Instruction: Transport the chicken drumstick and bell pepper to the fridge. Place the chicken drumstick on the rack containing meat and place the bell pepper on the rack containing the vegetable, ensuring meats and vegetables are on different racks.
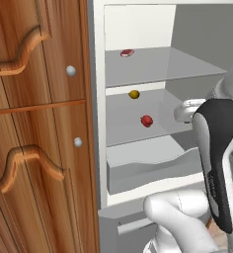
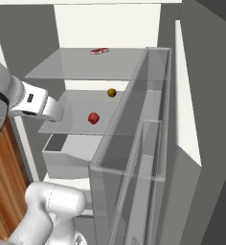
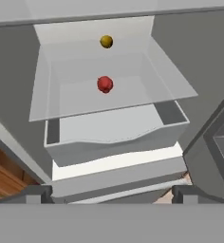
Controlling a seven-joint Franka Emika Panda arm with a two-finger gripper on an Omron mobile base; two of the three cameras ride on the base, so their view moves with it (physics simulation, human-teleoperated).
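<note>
Inside, the fridge (image 1: 99, 148) stands open, its white interior crossed by flat grey shelves. On the top shelf (image 1: 177, 66), toward its far left corner, lies a small flat pinkish-red piece of meat (image 1: 127, 53). The shelf below it (image 1: 123, 128) carries two things: a round yellow-brown vegetable (image 1: 134, 94) near the back, and the red pepper (image 1: 146, 121) nearer the front edge, set well apart from it and a little to the right. Under that shelf a clear drawer (image 1: 153, 168) sits pulled partway out toward the near side, and nothing can be made out in it. On the right, the open fridge door with its clear bins (image 2: 134, 162) reaches toward the near side and walls off that flank. Wooden cupboard doors (image 1: 37, 123) with curved handles stand to the left of the fridge.

The pincer (image 3: 111, 192) hangs in front of the drawer, near the lower shelf's front edge, pointing into the fridge; its two dark tips stand spread wide apart with nothing between them. The pepper lies beyond the tips, clear of them.
</note>
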